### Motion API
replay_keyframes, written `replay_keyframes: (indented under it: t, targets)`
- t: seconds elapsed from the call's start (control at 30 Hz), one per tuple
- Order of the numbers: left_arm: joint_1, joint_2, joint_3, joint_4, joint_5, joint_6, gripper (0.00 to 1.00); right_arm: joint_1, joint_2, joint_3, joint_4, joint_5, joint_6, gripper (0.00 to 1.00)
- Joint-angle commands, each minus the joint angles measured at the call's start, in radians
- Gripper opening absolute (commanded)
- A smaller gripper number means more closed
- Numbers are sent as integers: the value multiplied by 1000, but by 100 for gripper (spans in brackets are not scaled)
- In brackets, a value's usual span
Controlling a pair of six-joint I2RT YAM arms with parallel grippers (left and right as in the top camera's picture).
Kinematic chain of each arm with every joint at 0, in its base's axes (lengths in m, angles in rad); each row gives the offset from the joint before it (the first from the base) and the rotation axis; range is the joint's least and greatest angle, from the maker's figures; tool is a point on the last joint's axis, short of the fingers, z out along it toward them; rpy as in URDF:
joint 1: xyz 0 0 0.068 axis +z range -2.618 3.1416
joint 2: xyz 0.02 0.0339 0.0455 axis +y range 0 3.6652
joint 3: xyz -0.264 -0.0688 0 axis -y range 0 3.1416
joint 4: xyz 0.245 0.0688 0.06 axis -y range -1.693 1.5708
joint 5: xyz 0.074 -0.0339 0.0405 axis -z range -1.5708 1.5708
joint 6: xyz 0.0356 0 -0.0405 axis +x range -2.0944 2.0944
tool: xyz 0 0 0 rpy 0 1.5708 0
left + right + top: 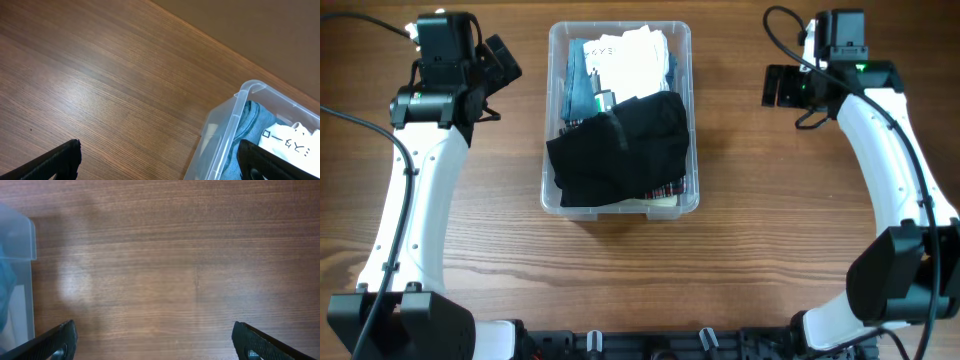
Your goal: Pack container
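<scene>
Clothes (620,155) fill the container (549,110) mid-frame, so packing looks done; left gripper (500,80) and right gripper (780,86) flank it, wide, empty; perhaps tuck cloth.

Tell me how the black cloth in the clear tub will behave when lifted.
The black crumpled cloth is probably floppy: it lies creased and uneven over the pile, so it would likely drape from a pinch. Lying on other clothes in the clear plastic tub, it might drag them along.
</scene>
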Motion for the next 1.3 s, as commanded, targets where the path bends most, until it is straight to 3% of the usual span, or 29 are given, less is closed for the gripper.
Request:
replay_keyframes:
  t: [0.0,0.4,0.73,1.07,1.27]
  targets:
    - [3,0,6,0,-13,-2,100,57,-104,-18,3,10,18,100]
    - [3,0,6,0,-13,-2,100,282,-457,-18,3,10,19,100]
    - [3,0,6,0,-13,-2,100,297,-803,-66,-34,32,-19,100]
    - [3,0,6,0,-13,-2,100,294,-1283,-505,90,-2,-30,100]
    - [3,0,6,0,-13,-2,100,245,-1490,-821,376,-10,29,100]
